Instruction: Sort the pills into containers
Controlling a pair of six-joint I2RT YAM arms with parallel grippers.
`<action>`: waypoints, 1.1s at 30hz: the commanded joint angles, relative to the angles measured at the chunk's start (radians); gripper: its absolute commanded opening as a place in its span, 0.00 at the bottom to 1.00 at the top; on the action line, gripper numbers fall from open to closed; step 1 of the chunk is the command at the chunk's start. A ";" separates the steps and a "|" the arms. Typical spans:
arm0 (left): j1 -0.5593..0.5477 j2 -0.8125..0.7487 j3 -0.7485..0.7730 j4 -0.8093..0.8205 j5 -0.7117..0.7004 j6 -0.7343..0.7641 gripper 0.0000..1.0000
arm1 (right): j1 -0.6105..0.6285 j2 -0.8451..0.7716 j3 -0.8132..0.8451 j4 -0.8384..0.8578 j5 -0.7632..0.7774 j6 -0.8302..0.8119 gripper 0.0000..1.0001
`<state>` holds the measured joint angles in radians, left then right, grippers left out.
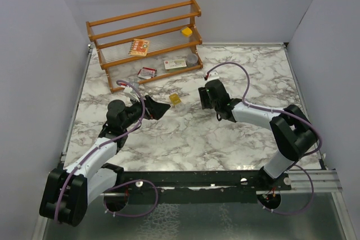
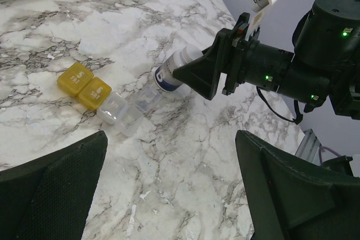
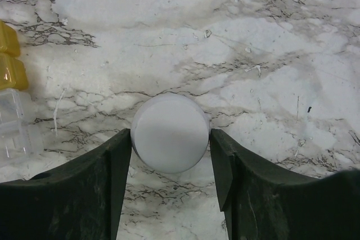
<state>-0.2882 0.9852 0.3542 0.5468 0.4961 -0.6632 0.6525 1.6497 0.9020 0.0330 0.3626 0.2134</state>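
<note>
A pill bottle (image 2: 179,64) with a white top and a blue-printed label stands upright on the marble. From above, its round white cap (image 3: 170,132) sits between my right gripper's fingers (image 3: 117,161), which are close to it on both sides. My right gripper (image 1: 209,97) is still part open around it. A pill organizer shows as small yellow square pieces left of the bottle (image 1: 175,99) (image 3: 8,63). Clear square pieces (image 2: 117,113) and a clear open lid lie beside them. My left gripper (image 2: 171,136) hangs wide open over bare marble, near these (image 1: 160,108).
A wooden rack (image 1: 146,36) stands at the back left. It holds flat printed boxes (image 1: 139,46), a yellow cube (image 1: 186,31) and a low grey tin (image 1: 192,58). Another box (image 1: 147,72) lies at its foot. Plain walls close in the table on both sides.
</note>
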 commanded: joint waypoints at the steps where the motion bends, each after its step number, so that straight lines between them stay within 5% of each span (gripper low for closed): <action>1: 0.004 -0.001 0.015 0.005 -0.008 0.001 0.99 | 0.001 0.019 0.017 0.026 0.036 0.007 0.59; 27: 0.004 -0.001 0.011 0.005 -0.005 -0.010 0.99 | 0.001 -0.047 0.042 0.011 0.018 -0.012 0.54; 33: 0.004 -0.004 0.012 0.005 -0.010 -0.012 0.99 | 0.001 -0.037 0.042 0.005 -0.001 -0.015 0.13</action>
<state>-0.2882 0.9874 0.3542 0.5468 0.4961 -0.6701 0.6525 1.6276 0.9253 0.0387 0.3721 0.2031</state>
